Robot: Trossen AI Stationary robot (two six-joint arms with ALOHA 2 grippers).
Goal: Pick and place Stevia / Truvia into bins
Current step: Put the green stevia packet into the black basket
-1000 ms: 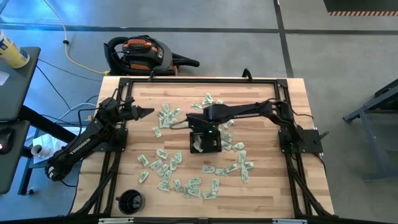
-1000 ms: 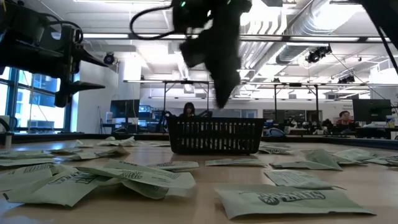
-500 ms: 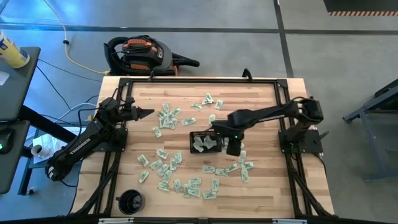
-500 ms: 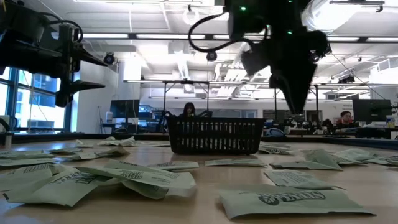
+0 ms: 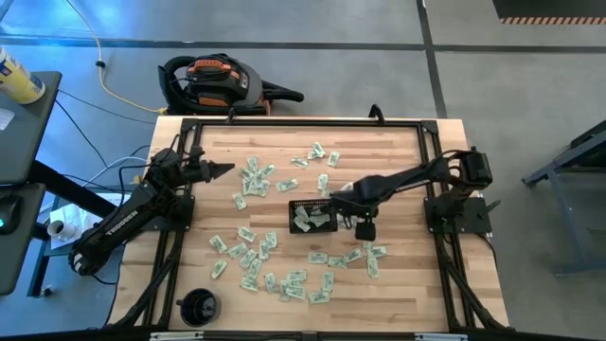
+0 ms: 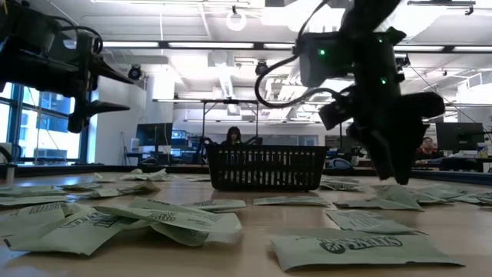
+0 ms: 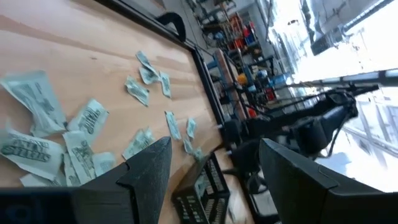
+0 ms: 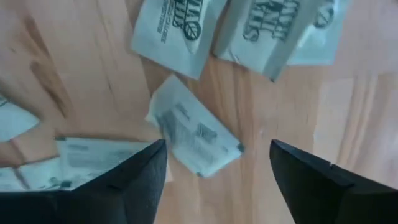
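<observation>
Several pale green and white Stevia sachets [image 5: 251,260] lie flat and scattered over the wooden table. The black mesh bin [image 5: 293,218] stands near the middle with a few sachets inside; it also shows in the low view [image 6: 265,169]. My right gripper [image 5: 365,230] is just right of the bin, open and pointing down low over loose sachets [image 6: 392,173]. Its fingers stand on either side of one sachet [image 8: 196,134] without touching it. My left gripper [image 5: 222,170] is open and raised over the table's left side [image 7: 214,146].
A round black cup-like object [image 5: 199,306] sits at the near left corner. Black frame rails [image 5: 428,170] run along the table's edges. A vacuum cleaner [image 5: 213,80] lies on the floor beyond the far edge. A person [image 6: 233,137] sits far back in the room.
My right gripper has swung from above the bin toward the table's right edge and a little nearer. It has come down close over the sachets there and has opened. The left arm has kept still.
</observation>
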